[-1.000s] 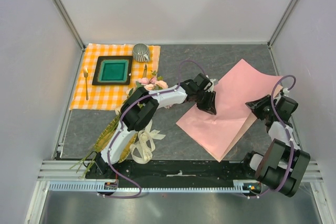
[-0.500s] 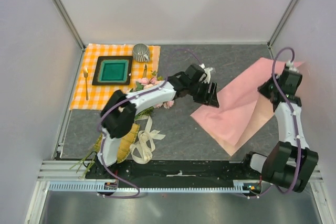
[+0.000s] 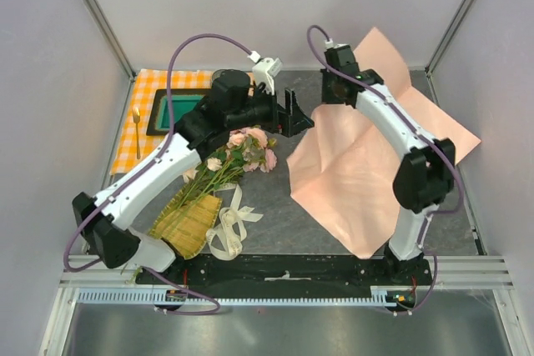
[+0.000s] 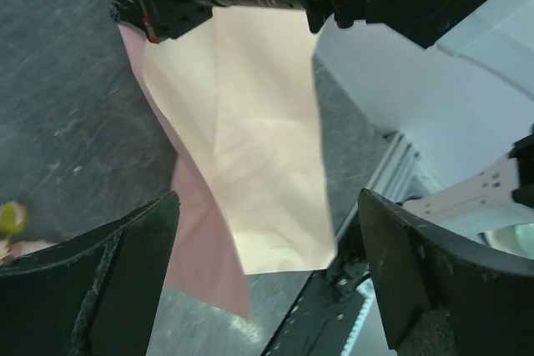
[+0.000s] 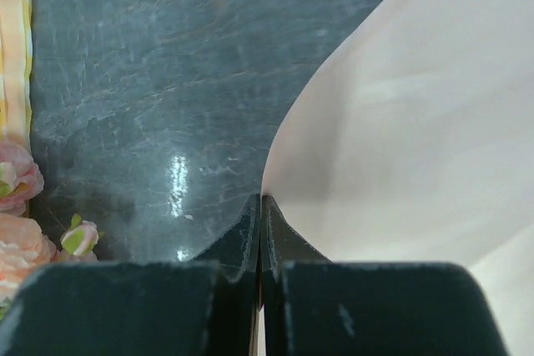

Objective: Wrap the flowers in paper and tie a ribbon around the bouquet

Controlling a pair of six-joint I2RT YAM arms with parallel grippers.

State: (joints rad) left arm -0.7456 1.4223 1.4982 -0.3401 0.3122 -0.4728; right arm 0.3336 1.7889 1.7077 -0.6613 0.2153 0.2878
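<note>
At 9 o'clock on the dark grey stone-look table (image 3: pixel 279 206), seen from overhead, you have the orange-and-white checked cloth (image 3: pixel 138 152). Your left arm crosses it and hides its right part. A thin gold fork (image 3: pixel 136 131) lies on the cloth. At 3 o'clock of the fork, the dark-rimmed green square tray (image 3: pixel 171 112) shows only its left half, with the rest lost under the arm.

Toward 7 o'clock sits the yellow-green woven bamboo mat (image 3: pixel 188 221), its near-left corner covered by the arm's base. The small bunch of long-stemmed pale pink flowers (image 3: pixel 244 149) lies unwrapped near the centre. Its blooms point to 2 o'clock and its stem ends run down to 7 o'clock onto the mat. The cream flat fabric ribbon (image 3: pixel 230 227) lies in loose loops at 6 o'clock of the blooms, against the mat's right edge. You cannot make out where its ends go.

Your left gripper (image 4: pixel 265 206) hangs above the table at 2 o'clock of the blooms, jaws wide apart with nothing between them. Your right gripper (image 5: pixel 260 206) has its jaws pressed together on an edge of the large thin pink paper (image 3: pixel 367 168). The fingers hide how much of the sheet sits in the pinch. The creased sheet fills the 3 o'clock side, with one corner raised toward 12 o'clock. Your right arm lies across it and covers a strip.
</note>
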